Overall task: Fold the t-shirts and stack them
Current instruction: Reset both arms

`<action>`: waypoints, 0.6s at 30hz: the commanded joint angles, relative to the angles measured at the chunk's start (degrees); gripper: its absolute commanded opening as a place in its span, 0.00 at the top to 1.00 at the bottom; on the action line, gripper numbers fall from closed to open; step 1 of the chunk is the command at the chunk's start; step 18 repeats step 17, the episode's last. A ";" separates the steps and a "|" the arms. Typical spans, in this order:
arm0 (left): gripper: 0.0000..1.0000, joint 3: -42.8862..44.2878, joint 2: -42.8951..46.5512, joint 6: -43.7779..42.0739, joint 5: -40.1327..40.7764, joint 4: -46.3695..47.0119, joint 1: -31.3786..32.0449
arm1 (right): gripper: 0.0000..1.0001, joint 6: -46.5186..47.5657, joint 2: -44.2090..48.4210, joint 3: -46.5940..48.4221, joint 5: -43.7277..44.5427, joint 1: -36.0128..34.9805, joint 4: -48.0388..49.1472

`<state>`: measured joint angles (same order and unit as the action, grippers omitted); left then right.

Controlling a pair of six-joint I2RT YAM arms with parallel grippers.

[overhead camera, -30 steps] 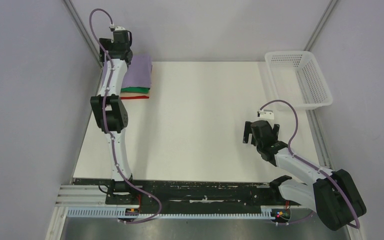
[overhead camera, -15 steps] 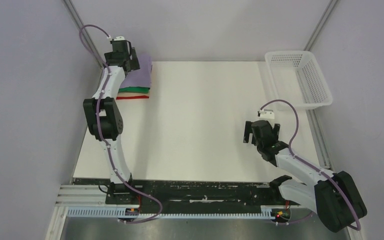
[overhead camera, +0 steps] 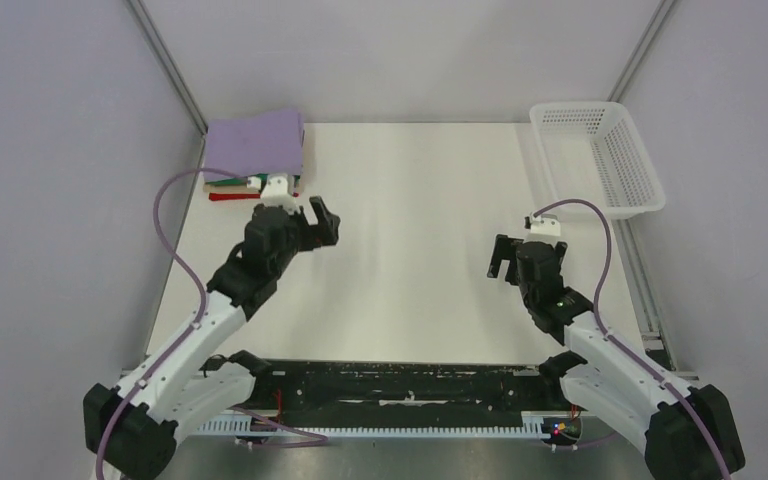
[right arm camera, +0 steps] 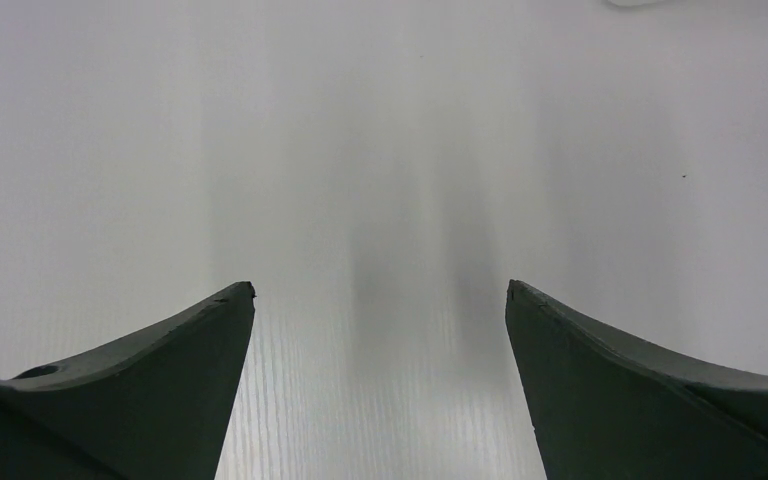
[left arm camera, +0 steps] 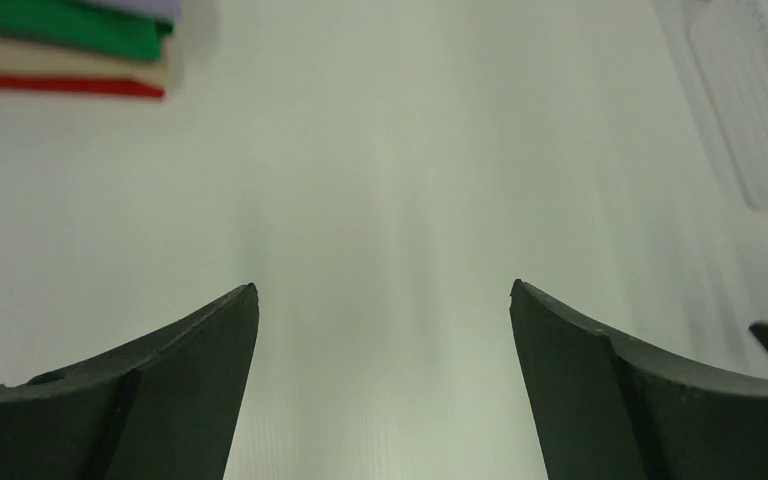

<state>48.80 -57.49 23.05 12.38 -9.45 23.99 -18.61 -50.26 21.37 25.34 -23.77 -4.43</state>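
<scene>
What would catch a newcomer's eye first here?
Probably the neat stack of folded t-shirts in the far left corner, lavender above green, tan and red. Then the left pincer and right pincer, both open and empty over the white table, and the white mesh basket at the far right.

T-shirts [overhead camera: 256, 146]: soft matt cloth. Table [overhead camera: 410, 230] under them: smooth white, fine-ribbed, slight sheen. Basket [overhead camera: 628, 162] on table: white plastic mesh. Left gripper [left arm camera: 383, 286] fingers [left arm camera: 160, 400]: matt black, smooth.
</scene>
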 commanded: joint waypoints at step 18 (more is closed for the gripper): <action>0.00 -19.88 18.80 10.49 10.38 -9.41 3.52 | 0.02 -1.24 4.29 0.61 1.83 0.14 0.35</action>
